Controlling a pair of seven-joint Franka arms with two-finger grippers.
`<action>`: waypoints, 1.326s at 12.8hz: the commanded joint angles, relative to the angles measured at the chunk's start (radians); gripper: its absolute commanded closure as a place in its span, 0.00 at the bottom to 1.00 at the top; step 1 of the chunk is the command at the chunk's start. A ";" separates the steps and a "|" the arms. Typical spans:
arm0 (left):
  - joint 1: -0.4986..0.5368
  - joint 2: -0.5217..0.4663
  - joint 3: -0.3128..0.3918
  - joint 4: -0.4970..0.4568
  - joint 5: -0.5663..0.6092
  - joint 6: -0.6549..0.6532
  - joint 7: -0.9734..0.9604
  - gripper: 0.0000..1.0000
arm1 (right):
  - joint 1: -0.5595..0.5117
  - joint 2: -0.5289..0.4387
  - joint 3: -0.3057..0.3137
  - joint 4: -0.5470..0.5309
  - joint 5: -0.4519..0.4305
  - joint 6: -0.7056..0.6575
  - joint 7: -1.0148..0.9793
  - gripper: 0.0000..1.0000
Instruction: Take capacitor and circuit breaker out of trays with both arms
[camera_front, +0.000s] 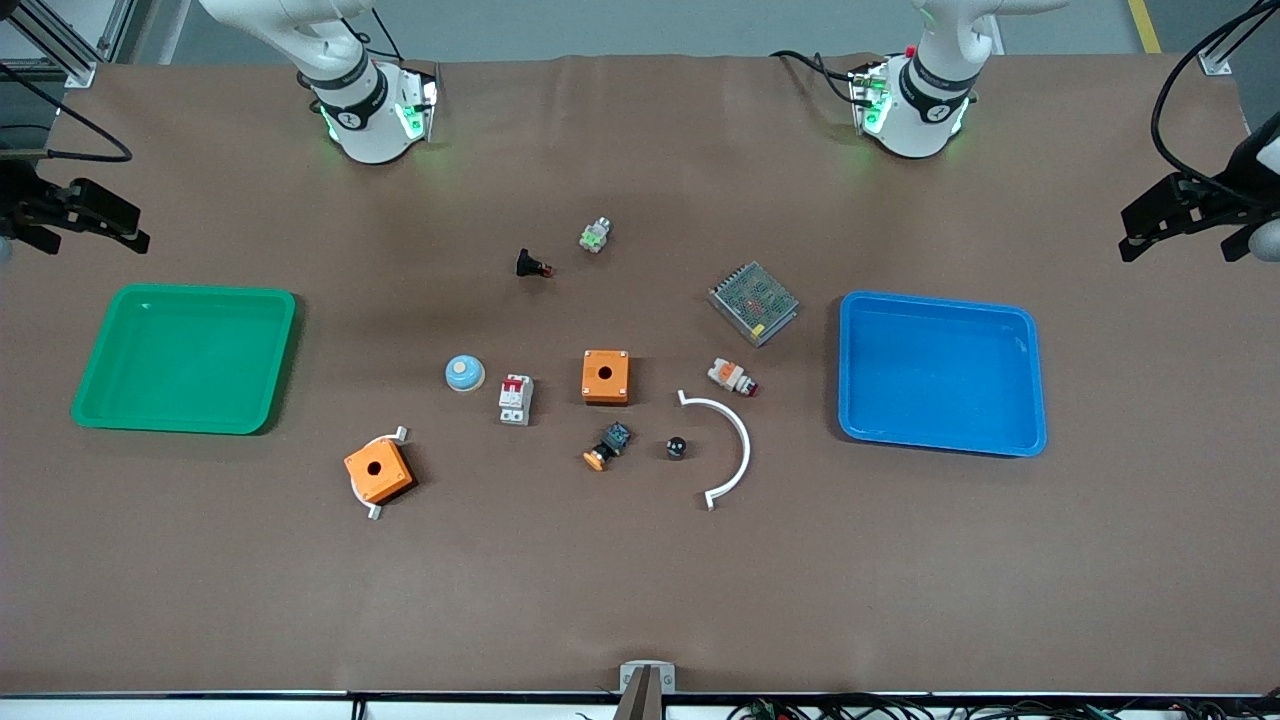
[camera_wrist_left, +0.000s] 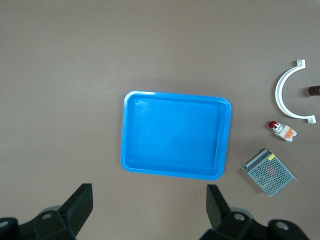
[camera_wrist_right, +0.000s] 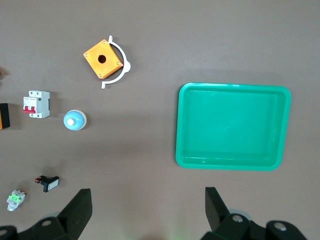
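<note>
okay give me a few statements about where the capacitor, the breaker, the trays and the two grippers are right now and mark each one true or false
1. The breaker lies in the green tray. False: it lies on the table, between the blue-topped button and an orange box.
2. The capacitor sits inside the curve of the white arc. True.
3. The blue tray holds a part. False: nothing lies in it.
4. The left gripper is open above the blue tray. True.
5. The right gripper grips the capacitor. False: it is open, holding nothing.
</note>
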 joint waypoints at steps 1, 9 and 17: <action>0.002 -0.023 0.000 -0.025 -0.029 0.005 0.002 0.00 | -0.040 0.003 0.032 0.016 -0.006 -0.008 -0.010 0.00; -0.004 0.009 0.001 0.011 -0.026 0.005 0.010 0.00 | -0.111 0.003 0.096 0.011 0.038 0.006 -0.024 0.00; -0.003 0.018 0.001 0.031 -0.021 0.005 0.010 0.00 | -0.086 0.003 0.094 0.008 0.037 0.003 -0.033 0.00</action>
